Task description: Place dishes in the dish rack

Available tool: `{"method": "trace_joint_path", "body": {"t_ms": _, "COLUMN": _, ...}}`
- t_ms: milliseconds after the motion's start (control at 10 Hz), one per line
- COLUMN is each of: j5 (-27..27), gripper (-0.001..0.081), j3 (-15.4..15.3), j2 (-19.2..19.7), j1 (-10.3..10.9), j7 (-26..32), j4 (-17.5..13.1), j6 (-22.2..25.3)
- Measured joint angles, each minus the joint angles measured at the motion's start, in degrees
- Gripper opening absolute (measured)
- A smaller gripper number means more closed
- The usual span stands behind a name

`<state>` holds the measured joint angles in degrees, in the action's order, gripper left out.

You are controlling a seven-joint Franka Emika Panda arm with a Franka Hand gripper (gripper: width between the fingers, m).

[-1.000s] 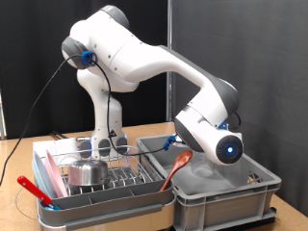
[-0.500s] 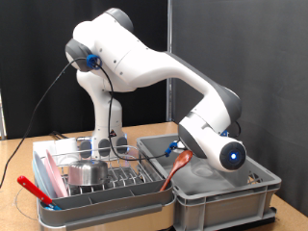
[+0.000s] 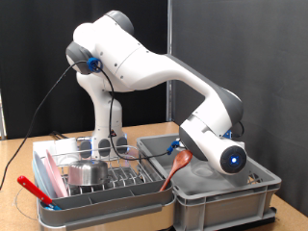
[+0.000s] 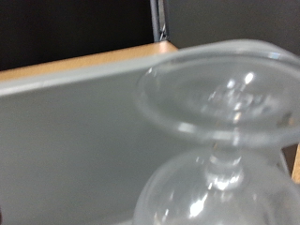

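While the gripper [image 3: 197,166] is down inside the grey crate [image 3: 226,197] on the right, fingers hidden so can't tell if they're apart or clamped, the clear glass [image 4: 220,141] sits right below the wrist; off-centre contact could tip it before reaching the dish rack [image 3: 106,185] on the left.

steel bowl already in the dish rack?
Yes, the steel bowl sits inside the dish rack, on the exterior view's left.

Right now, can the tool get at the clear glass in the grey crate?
Probably yes: the wrist view shows the clear glass right ahead with nothing between, and the arm already reaches down into the grey crate. The tool itself is out of sight.
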<state>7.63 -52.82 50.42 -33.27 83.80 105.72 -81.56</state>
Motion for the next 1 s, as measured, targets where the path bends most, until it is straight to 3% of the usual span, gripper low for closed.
{"method": "trace_joint_path", "body": {"t_ms": 700, "j5": 4.7, "gripper": 0.0809, "j3": -0.1, "j2": -0.7, "j1": -1.7, "j7": -2.9, "j4": 2.9, "j6": 1.9}}
{"method": "trace_joint_path", "body": {"t_ms": 1000, "j5": 6.0, "gripper": 0.0809, "j3": -1.2, "j2": -3.2, "j1": -4.3, "j7": -1.9, "j4": 7.2, "j6": -5.1}}
